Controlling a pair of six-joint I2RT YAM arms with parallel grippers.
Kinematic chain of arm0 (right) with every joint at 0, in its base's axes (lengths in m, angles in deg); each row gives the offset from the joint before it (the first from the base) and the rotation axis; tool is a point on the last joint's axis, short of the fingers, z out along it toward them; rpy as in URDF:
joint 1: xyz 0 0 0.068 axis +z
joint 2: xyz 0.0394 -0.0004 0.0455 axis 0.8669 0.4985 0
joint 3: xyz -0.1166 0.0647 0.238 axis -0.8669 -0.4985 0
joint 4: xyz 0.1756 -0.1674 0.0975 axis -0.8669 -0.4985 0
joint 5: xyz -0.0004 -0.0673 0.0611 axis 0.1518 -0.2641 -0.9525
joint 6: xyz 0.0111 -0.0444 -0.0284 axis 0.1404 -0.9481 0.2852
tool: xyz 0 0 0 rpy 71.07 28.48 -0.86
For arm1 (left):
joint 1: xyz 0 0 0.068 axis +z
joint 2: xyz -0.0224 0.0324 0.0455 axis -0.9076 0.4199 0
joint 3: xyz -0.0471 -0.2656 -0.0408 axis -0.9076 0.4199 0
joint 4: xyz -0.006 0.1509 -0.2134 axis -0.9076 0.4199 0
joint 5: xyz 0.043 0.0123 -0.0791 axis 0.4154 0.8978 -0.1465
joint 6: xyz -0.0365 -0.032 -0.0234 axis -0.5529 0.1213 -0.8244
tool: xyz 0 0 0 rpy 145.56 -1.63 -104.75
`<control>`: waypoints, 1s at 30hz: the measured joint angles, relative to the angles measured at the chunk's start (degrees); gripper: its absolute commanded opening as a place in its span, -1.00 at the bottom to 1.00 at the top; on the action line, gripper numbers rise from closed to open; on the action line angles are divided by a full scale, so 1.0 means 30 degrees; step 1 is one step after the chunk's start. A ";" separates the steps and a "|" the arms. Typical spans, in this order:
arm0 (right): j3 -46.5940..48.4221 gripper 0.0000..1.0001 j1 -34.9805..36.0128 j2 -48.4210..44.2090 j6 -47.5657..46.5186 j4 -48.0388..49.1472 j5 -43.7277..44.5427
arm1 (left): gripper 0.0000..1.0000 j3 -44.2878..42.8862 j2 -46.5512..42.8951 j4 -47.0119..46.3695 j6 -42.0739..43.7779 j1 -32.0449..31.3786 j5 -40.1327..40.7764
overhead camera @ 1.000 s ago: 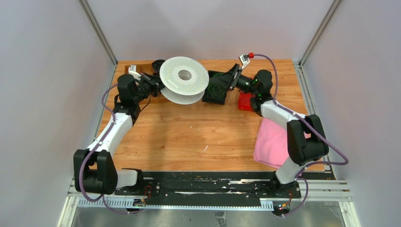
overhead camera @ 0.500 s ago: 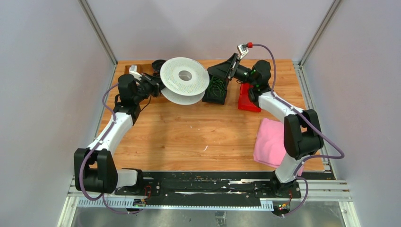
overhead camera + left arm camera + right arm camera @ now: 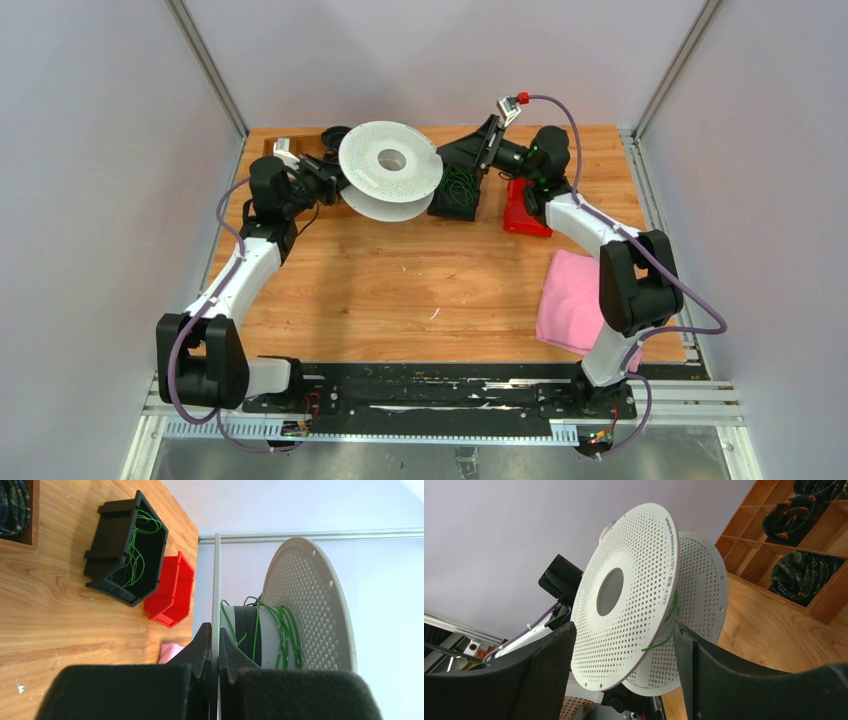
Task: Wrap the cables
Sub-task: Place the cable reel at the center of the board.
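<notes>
While my left claw (image 3: 212, 632) is clenched on the thin rim of one flange of the spool (image 3: 310, 600), I hold that spool tilted in the air above the far left part of the counter (image 3: 400, 280). Some of the green cables (image 3: 280, 625) are wound loosely round its hub, between the two perforated flanges, and one strand pokes out past the rim in my right wrist view. The other cables lie in loose loops inside the black bin (image 3: 455, 190), which sits on the counter just to the right of the spool. A red bin (image 3: 525, 212) stands just beside the black one, on its right. My right claw (image 3: 462, 152) is released, its jaws spread wide and gripping nothing. It hangs over the far edge of the black bin, pointed at the spool's round face, and its two dark fingers (image 3: 539, 675) frame that face without touching it. A wooden tray (image 3: 819, 605) lies beyond the spool at the far left of the counter, with rolled dark patterned cloths (image 3: 804, 575) in its compartments. A pink cloth (image 3: 572, 300) lies on the right side of the counter, well apart from the bins.
</notes>
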 measured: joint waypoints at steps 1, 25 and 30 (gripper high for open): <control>-0.0015 0.42 0.0022 0.0000 0.0000 0.0007 -0.0058 | -0.99 0.0000 0.0000 0.0000 0.0007 0.0000 0.0000; -0.0678 0.40 0.1005 -0.0007 0.0000 0.0219 -0.0685 | -0.99 0.0000 -0.0007 0.0000 0.0080 0.0000 0.0007; -0.0714 0.39 0.1151 -0.0022 -0.0015 0.0248 -0.0765 | -0.99 0.0000 -0.0007 0.0000 0.0138 0.0000 0.0015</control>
